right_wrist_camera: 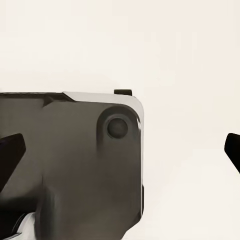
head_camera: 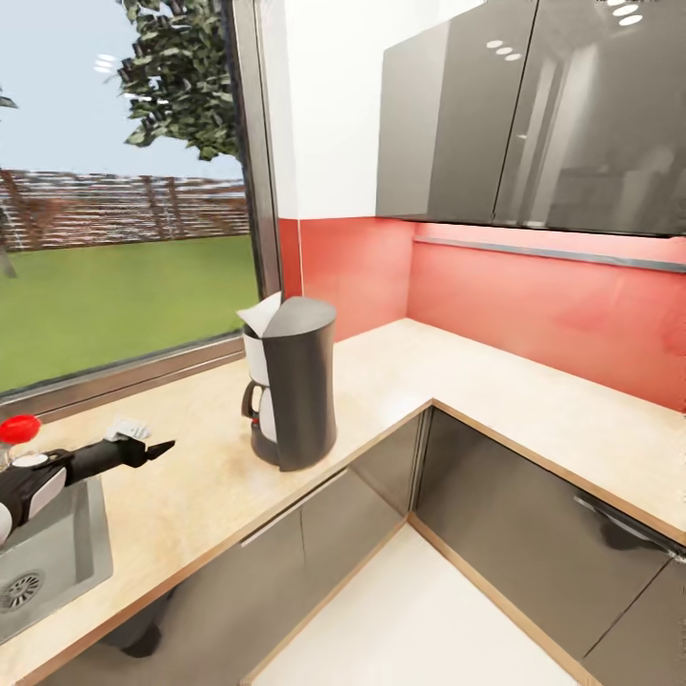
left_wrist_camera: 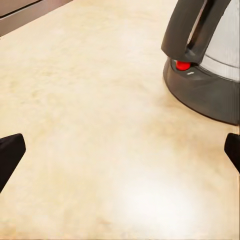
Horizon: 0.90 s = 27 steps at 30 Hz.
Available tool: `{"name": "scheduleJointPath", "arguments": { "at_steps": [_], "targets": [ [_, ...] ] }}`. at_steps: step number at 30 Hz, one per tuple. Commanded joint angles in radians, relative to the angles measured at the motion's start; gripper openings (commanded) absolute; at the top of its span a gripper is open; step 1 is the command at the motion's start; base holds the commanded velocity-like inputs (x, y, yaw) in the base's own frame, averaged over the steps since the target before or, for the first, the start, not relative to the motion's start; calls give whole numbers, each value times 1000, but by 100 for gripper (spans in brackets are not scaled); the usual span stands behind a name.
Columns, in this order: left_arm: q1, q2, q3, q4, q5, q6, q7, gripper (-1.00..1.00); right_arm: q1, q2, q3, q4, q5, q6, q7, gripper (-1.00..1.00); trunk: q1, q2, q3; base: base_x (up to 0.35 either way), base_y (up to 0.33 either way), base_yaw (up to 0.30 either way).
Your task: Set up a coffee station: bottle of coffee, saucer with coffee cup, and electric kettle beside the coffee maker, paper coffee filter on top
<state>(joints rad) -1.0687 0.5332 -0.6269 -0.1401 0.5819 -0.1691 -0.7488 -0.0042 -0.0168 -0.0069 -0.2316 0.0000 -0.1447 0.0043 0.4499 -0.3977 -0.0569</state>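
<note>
The tabletop (head_camera: pixel 400 381), a long light wood-grain surface over dark grey cabinet fronts (head_camera: pixel 495 495), runs along the window (head_camera: pixel 124 191) and turns a corner under the red backsplash (head_camera: pixel 534 295) and glossy grey wall cabinets (head_camera: pixel 534 114). A steel sink (head_camera: pixel 57 562) is set into it at the head view's left edge.

The coffee maker (head_camera: pixel 295 386) stands upright on the tabletop near the front edge, its white carafe and black handle facing the sink. The paper coffee filter (head_camera: pixel 261 315) sits on its top, a pale pointed corner sticking up at the window side.

The left arm reaches over the sink rim, its fingers (head_camera: pixel 143 450) pointing toward the coffee maker and well apart from it, with bare tabletop between. In the left wrist view the two dark fingertips (left_wrist_camera: pixel 10 155) sit at opposite edges of the picture, spread wide with nothing between them. The coffee maker (left_wrist_camera: pixel 207 65) stands ahead of them and off to one side, touching neither; its black base, loop handle and small red switch (left_wrist_camera: pixel 183 65) show.

In the right wrist view the right fingers (right_wrist_camera: pixel 11 152) are likewise spread and hold nothing, with a dark grey robot part (right_wrist_camera: pixel 75 160) behind them over a pale floor.

A red-capped item (head_camera: pixel 19 429) stands by the sink; what it is cannot be told.
</note>
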Motion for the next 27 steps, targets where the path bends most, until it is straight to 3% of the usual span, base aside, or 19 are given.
{"name": "scheduleJointPath", "arguments": {
  "at_steps": [1, 8, 27],
  "targets": [
    [0, 1, -8, 1, 6, -8, 0, 100, 0, 0, -1, 0, 0, -3, 0, 100, 0, -2, -2, -301, -6, 70],
    [1, 1, -8, -2, 19, -10, 11, 100, 0, 0, -2, 0, 0, -3, 0, 100, 0, -2, -2, -258, -136, 218],
    [5, -6, -11, -47, 24, -13, 24, 100, 0, 1, -2, 0, 0, -3, 0, 100, 0, -2, -2, -109, -254, 275]
  ]
}}
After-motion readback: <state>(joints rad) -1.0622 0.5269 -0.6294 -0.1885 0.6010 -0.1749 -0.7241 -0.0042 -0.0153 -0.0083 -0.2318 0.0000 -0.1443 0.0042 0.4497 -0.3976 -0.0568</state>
